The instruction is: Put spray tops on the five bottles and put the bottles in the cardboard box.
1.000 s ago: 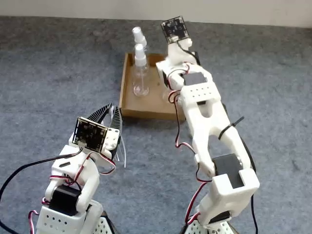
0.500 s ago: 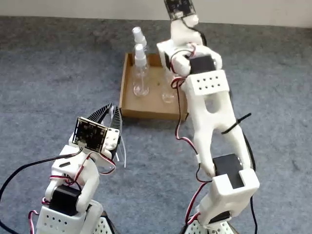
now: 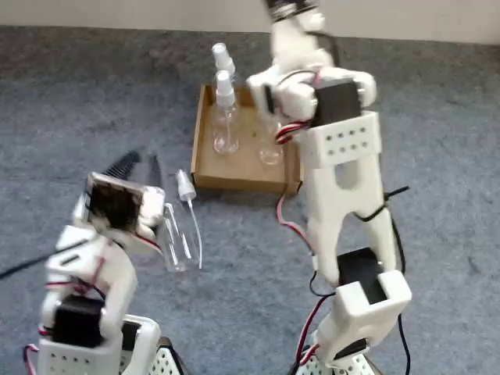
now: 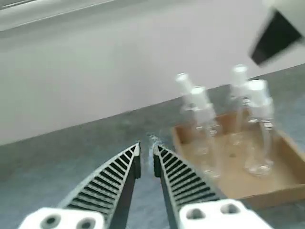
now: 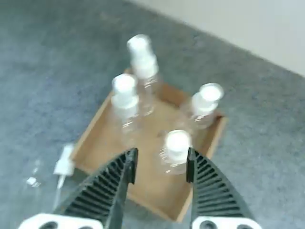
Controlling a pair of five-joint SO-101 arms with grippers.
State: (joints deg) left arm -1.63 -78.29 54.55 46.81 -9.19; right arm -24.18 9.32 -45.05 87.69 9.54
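Where the work stands: four capped bottles [image 5: 125,102] stand upright in the cardboard box [image 3: 234,181]; by judgement, one bottle is left to cap and box.
Fifth bottle [image 3: 173,244]: lies on its side on the surface [image 3: 78,94], outside the box, on the arms' side of its front wall; it looks uncapped, hence not yet boxed.
Loose spray top [image 3: 186,186]: just beside the box's front wall, with its dip tube trailing away from the box alongside the fifth bottle; the two lie close, ready to be joined.
Left hand [image 4: 147,160]: all but clenched, only a slit between the jaws, holding nothing; it hangs on the arms' side of the box, near the fifth bottle, and is judged best placed to take it.
Right hand [image 5: 159,160]: partly closed and empty, held above the box over the capped bottles.
Spacing in the box: the bottles stand apart, and the bare floor near the front wall looks enough for the fifth.
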